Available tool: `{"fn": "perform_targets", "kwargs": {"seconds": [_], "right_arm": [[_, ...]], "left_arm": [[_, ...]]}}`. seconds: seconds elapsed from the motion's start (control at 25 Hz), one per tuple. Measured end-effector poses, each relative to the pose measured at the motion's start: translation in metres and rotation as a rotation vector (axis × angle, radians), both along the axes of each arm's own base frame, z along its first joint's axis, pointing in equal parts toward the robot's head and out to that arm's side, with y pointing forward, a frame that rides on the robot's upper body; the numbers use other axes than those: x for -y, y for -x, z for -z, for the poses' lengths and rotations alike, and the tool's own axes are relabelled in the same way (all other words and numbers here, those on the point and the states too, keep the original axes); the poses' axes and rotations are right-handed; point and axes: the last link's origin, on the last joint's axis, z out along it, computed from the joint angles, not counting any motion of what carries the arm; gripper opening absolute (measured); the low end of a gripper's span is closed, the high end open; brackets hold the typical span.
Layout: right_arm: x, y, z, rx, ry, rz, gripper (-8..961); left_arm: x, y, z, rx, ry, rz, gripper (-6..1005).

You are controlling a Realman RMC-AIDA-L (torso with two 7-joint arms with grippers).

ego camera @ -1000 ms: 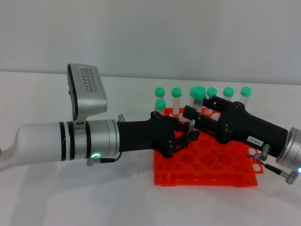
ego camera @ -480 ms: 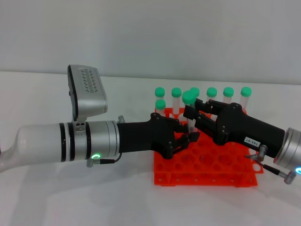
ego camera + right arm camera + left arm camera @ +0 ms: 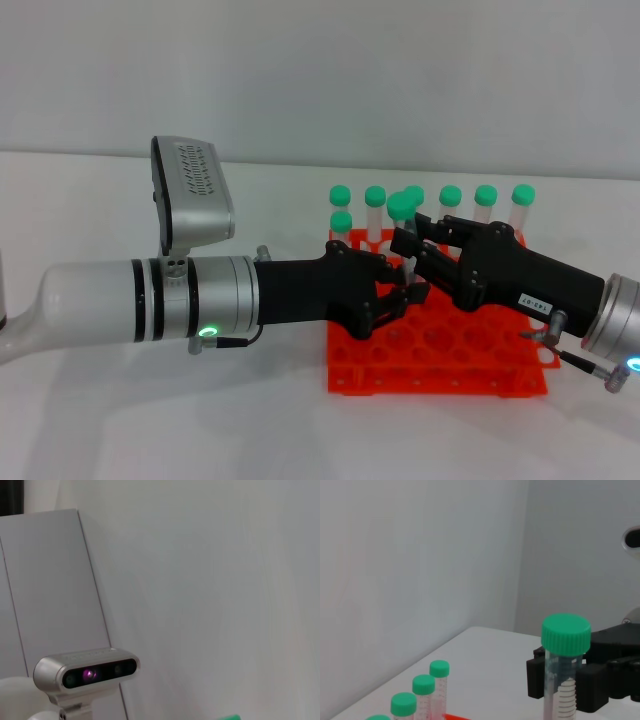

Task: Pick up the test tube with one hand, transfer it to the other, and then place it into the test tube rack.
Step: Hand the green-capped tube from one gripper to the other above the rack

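Observation:
The test tube [image 3: 402,210], clear with a green cap, stands upright just above the back left of the orange-red test tube rack [image 3: 440,352]. My left gripper [image 3: 398,292] reaches in from the left and is shut on the tube's lower part. From the right, my labelled right gripper [image 3: 412,243] sits around the tube's upper part, just under the cap. In the left wrist view the tube [image 3: 564,680] rises close up, with black parts of the right gripper on both sides of it.
Several other green-capped tubes [image 3: 450,198] stand in the rack's back rows, also in the left wrist view [image 3: 423,687]. The left wrist's silver camera block [image 3: 192,195] sticks up over the arm. White tabletop lies around the rack.
The tube went from leaning right to upright, its cap moving left and down between the right gripper's parts. Since then the tube has stayed put and the left arm has edged right.

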Motion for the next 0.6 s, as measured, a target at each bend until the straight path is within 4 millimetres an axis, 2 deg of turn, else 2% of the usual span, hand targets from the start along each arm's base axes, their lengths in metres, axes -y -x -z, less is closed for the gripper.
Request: {"fn": "perform_targets", "kwargs": {"seconds": [0.6], "right_arm": [[-0.0022,-0.0024,0.0019,0.045,-0.001,-0.007,252]], "left_arm": [[-0.0019,-0.0015,0.0039,-0.022,0.028,-0.029,196]]}}
